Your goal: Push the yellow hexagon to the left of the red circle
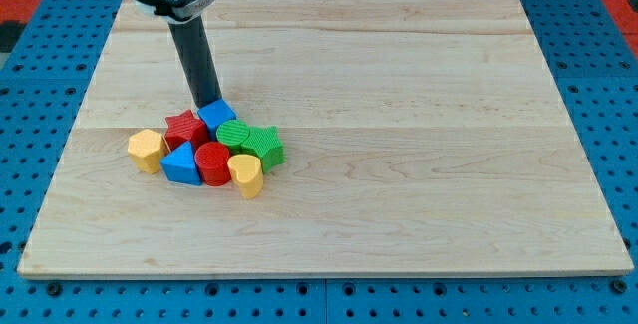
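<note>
my tip (pixel 208 103), holding nothing, touches the blue cube (pixel 217 115) toward the board's left edge; yellow hexagon (pixel 146 149) lies left of red circle (pixel 212 161).

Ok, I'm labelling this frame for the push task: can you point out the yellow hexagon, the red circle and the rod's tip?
yellow hexagon (pixel 146 149): camera view, on its top face.
red circle (pixel 212 158): camera view, on its round top face.
my tip (pixel 208 104): camera view, the rod's very end, at the blue cube's upper edge.

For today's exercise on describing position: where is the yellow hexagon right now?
The yellow hexagon sits at the cluster's left end, left of centre on the board, just left of the blue triangle and below-left of the red star.
</note>
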Controlling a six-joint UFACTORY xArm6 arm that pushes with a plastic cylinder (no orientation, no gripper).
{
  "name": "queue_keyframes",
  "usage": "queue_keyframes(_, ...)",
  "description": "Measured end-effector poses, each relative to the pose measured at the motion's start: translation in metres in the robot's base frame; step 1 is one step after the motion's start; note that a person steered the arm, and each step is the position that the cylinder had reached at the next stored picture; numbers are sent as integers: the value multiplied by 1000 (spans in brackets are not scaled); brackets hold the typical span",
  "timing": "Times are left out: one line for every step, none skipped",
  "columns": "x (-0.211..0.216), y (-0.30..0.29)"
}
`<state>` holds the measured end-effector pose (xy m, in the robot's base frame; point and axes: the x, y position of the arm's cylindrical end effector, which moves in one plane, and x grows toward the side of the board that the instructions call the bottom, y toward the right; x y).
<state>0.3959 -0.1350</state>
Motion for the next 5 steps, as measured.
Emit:
queue_keyframes(-5, -36)
queue_keyframes(15, -42)
queue_keyframes(32, -30)
queue_keyframes(47, -21)
queue_keyframes(38, -48)
